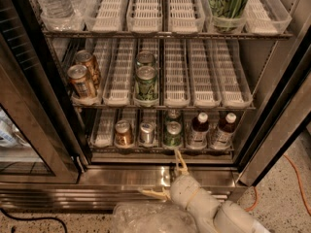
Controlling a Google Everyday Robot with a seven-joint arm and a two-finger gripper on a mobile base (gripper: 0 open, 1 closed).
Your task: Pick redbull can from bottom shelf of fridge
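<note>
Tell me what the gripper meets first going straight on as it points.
Probably the stainless-steel front sill, just ahead of the open cream two-finger gripper; the slim silver redbull can stands beyond, higher. Depth is unclear.

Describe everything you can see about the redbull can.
The redbull can is a slim silver-grey can with a shiny top, standing upright in a white lane tray on the bottom shelf, between a copper-brown can and a green can. Nothing grips it; the open gripper hovers below, in front of the fridge sill.
</note>
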